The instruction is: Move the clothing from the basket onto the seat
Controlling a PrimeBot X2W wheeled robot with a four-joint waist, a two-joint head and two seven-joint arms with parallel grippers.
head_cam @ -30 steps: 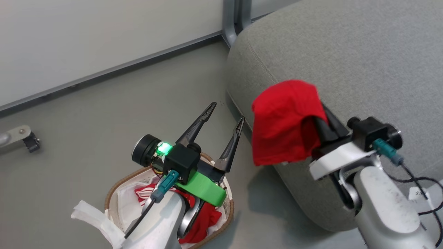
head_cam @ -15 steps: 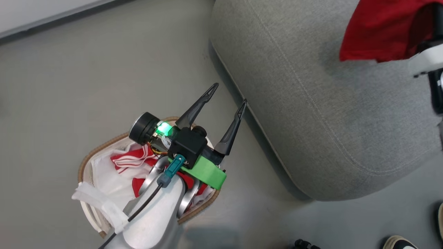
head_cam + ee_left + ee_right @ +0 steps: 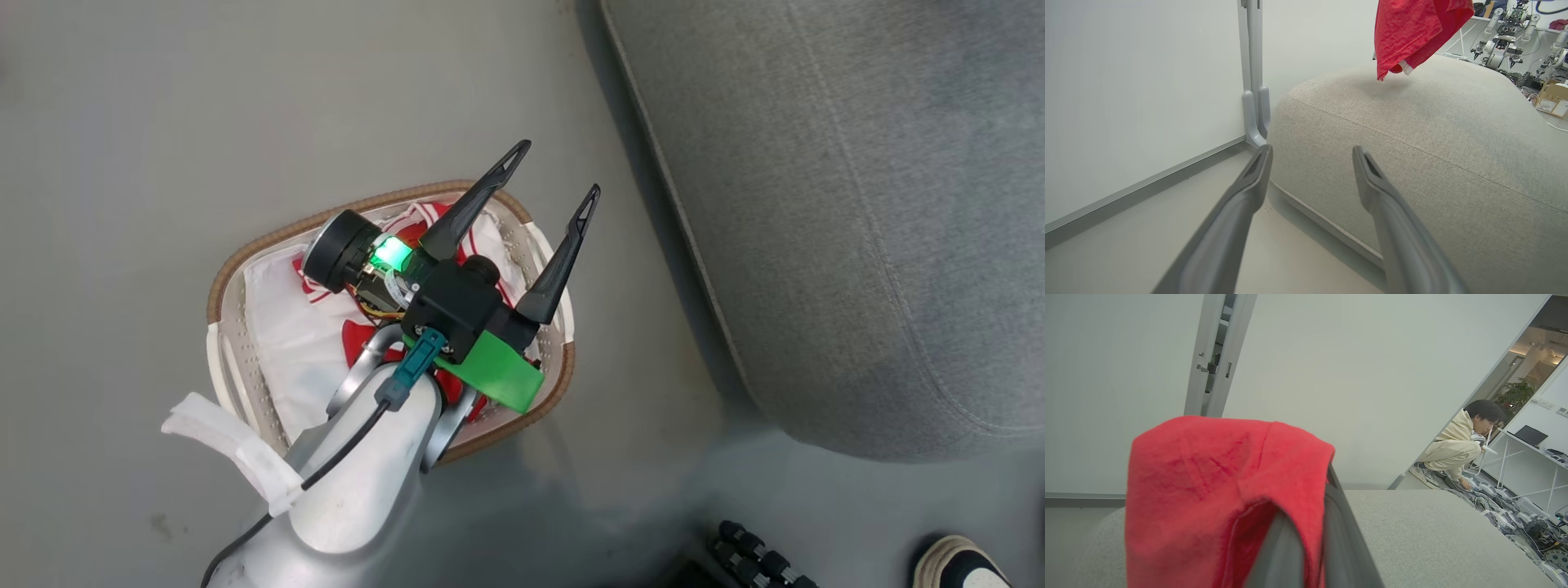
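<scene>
Jersey (image 3: 412,216) lies in the basket (image 3: 269,237) under the left hand (image 3: 558,170), fingers apart; right hand (image 3: 1318,506), clamped on the red garment (image 3: 1208,477), hangs above the seat (image 3: 1433,143): neither delivered yet.

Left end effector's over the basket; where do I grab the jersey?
From straight above, pinch the bunched red fold of the jersey in the basket: its walls block a sideways approach, and the white sheet lies beside it.
</scene>
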